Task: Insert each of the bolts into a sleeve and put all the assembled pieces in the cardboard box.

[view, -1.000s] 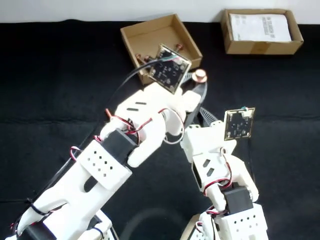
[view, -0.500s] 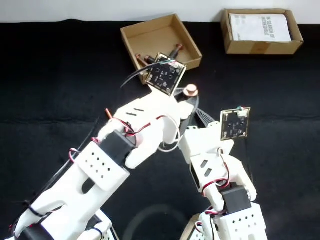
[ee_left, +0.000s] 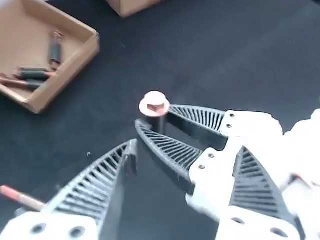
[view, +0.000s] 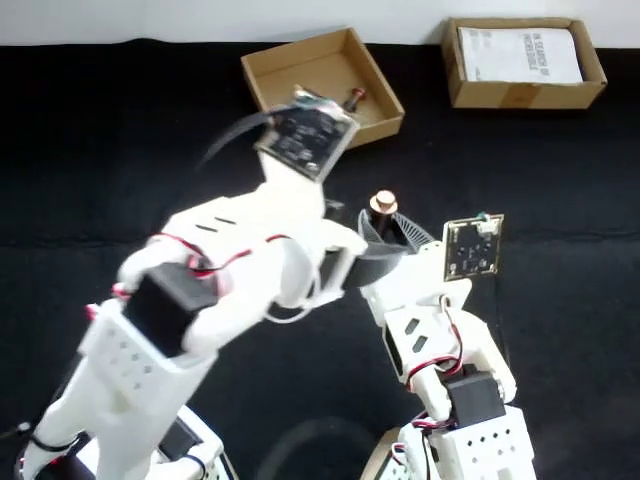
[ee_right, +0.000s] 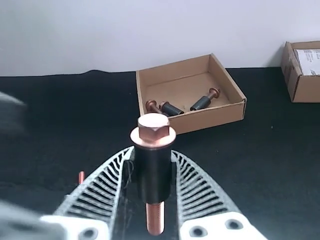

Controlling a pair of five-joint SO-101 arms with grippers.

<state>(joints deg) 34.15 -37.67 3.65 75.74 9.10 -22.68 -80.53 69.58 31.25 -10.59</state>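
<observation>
Right tool [ee_right: 152, 151] clamped on bolt [ee_right: 156, 131], sleeve [ee_right: 152, 172] fitted

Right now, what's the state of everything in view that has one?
right gripper: fingers shut on the sleeved bolt
left gripper: fingers open
sleeved bolt: assembled, upright, held
cardboard box: open top
assembled pieces: lying inside the cardboard box
loose bolt: no sleeve, on the table
</observation>
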